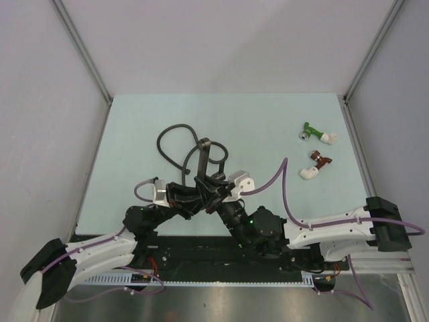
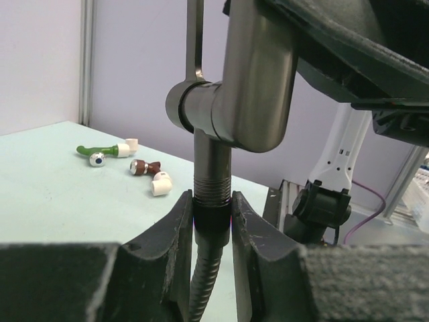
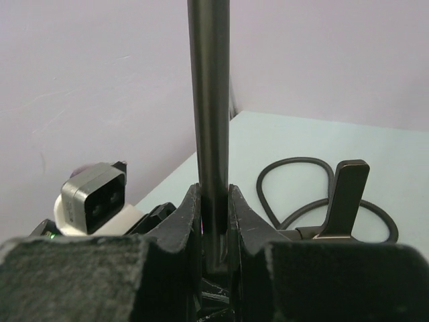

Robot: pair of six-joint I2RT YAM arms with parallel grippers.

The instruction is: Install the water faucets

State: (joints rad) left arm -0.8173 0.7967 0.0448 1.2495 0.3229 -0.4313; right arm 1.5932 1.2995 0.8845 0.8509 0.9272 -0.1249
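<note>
The dark grey-brown faucet (image 1: 202, 161) is held above the table between both arms. In the left wrist view its T-shaped body (image 2: 255, 80) ends in a threaded stub (image 2: 213, 176) pointing down. My left gripper (image 2: 213, 204) is shut on the black end nut (image 2: 213, 218) of the flexible hose (image 1: 175, 139), right under that stub and touching it. My right gripper (image 3: 214, 198) is shut on the faucet's long thin arm (image 3: 209, 121), which runs straight up out of the jaws. In the top view the two grippers, left (image 1: 192, 196) and right (image 1: 216, 189), meet at the faucet.
A green fitting (image 1: 315, 133) and a dark-red fitting (image 1: 316, 164), both with white ends, lie at the right of the table; they also show in the left wrist view, green (image 2: 100, 151) and red (image 2: 149, 172). The hose loops at the table's middle (image 3: 295, 194). Metal frame posts stand at the far corners.
</note>
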